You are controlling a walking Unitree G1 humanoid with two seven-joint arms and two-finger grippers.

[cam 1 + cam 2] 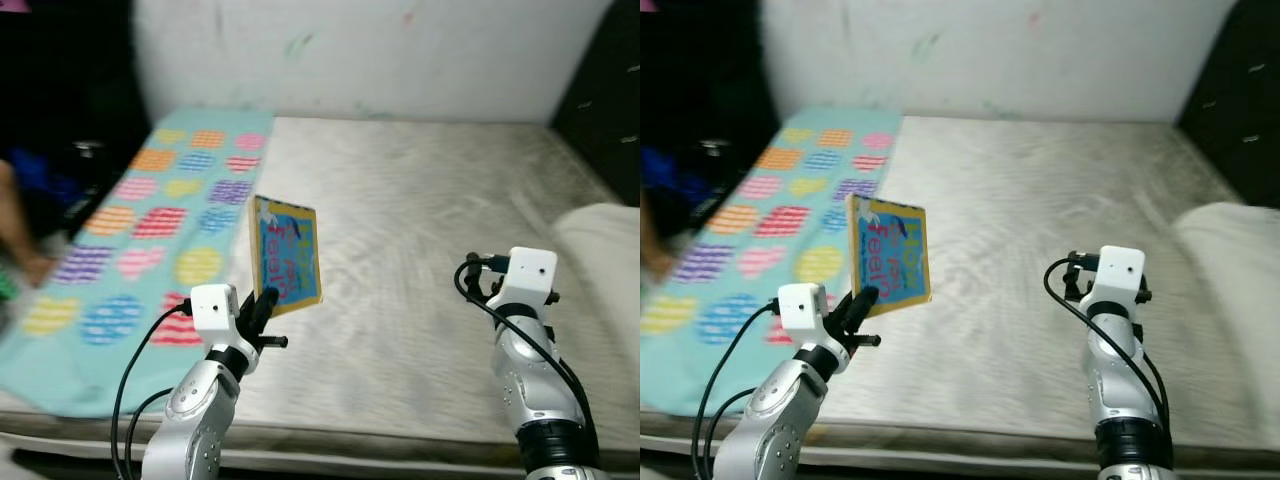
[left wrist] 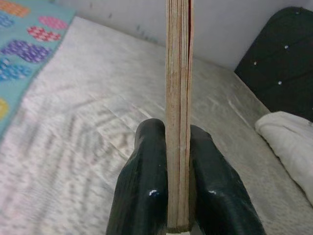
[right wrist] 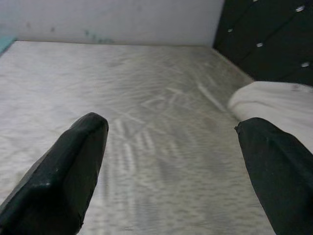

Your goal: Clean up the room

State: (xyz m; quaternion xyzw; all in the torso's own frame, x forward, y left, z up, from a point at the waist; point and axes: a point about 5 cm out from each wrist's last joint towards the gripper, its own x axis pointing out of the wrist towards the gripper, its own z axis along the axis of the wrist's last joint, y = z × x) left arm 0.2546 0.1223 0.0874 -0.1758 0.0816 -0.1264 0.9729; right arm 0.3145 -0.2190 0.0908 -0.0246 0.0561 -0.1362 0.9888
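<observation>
Left gripper [image 2: 177, 183]: raised at lower left of the head views, its two black fingers [image 2: 142, 186] pinching the bottom edge of a board book [image 1: 287, 253], one finger on each cover. Board book: blue cover with a yellow border and red lettering, held upright and slightly tilted above the mattress [image 1: 420, 230], at centre-left of the frame; edge-on in the left wrist view, its thick layered pages show. Right gripper [image 3: 171, 166]: held over the mattress at lower right, fingers spread wide with nothing between them. Mattress: bare, pale grey, patterned, running back to a white wall [image 1: 360, 50]. Blanket [image 1: 150, 230]: teal, printed with striped hearts and circles in pink, orange, purple, yellow and blue, laid along the left side of the mattress, beside and behind the book. White bedding [image 1: 600, 250]: bunched at the right edge. Dark tufted headboard [image 3: 264, 34]: upper right, behind the bedding. Dark blurred area, upper left: contents cannot be made out.
</observation>
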